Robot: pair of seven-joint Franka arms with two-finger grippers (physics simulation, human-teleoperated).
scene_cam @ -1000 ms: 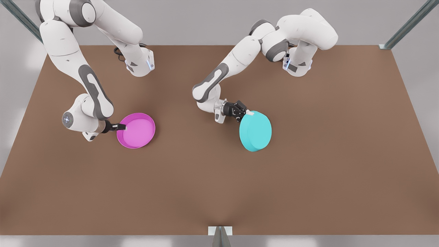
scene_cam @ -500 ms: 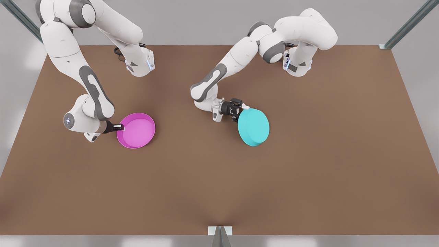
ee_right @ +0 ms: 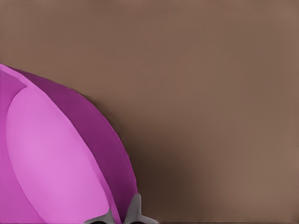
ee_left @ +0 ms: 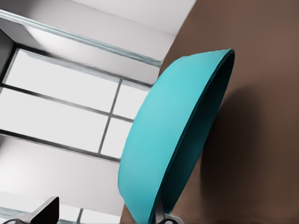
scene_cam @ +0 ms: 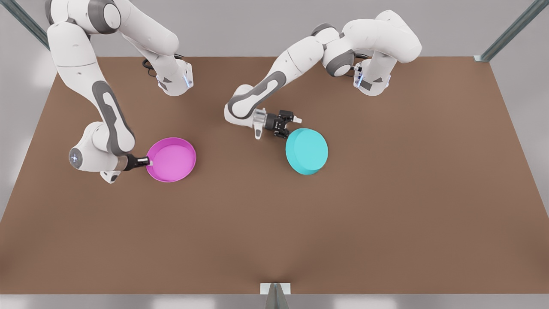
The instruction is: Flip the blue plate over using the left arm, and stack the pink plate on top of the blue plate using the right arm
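Front view first: we've got the left pincer (scene_cam: 286,127) open at the rim of the blue plate (scene_cam: 307,151), flat underside facing up toward the camera, so the flip looks basically done or close to it. Over toward the front view's left of the blue plate, well apart from it, sits the pink plate (scene_cam: 171,159), open side up, with the right pincer (scene_cam: 149,161) clamped on the rim edge farthest from the blue one. So the move we reckon is coming means carrying pink straight across the desk (scene_cam: 386,206) toward the blue plate, with the right arm trailing behind its plate.

Left wrist view: the blue plate (ee_left: 173,140) hangs tilted on edge, the fingers spread wide with one just at the rim, and its shadow on the desk suggests it isn't lying flat yet.

Right wrist view: the pink plate (ee_right: 56,158) has its wall gripped between the fingers (ee_right: 135,210), with bare desk beyond it.
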